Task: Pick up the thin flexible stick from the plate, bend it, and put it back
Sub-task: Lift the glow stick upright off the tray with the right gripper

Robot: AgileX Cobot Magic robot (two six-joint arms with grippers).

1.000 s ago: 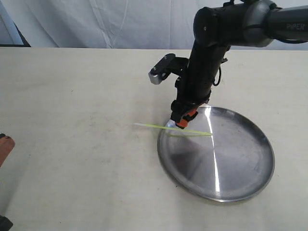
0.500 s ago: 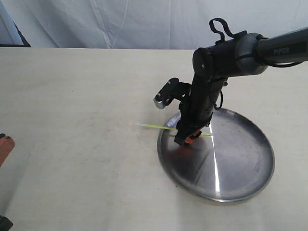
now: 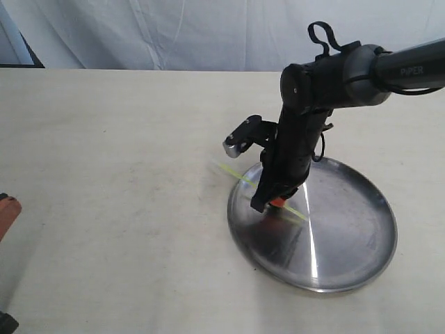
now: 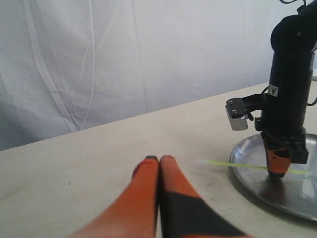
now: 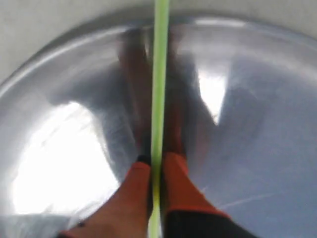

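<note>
Right gripper (image 3: pixel 270 203) is reaching down over the left part of the plate (image 3: pixel 348 275) as the exterior view shows it. Its orange fingers are almost closed and pinching the thin flexible stick (image 3: pixel 235 173). Right wrist view is showing the stick running straight through the narrow gap between the two fingertips (image 5: pixel 176 173). Stick is lying at a slant, one end poking out past the plate rim over the table (image 3: pixel 104 174), the other end pointing in over the plate's inside. Can't tell whether it's touching the metal. It's looking straight, not bent. Gripper tips are sitting on or just above the plate surface, can't tell which. Left gripper (image 4: pixel 159 159) is held high over the table well apart from the plate, its two orange fingers pressed together and gripping nothing. Plate is sitting on the right side of the table, a white glare streak running across it. White cloth (image 3: pixel 174 31) is hanging behind the table
</note>
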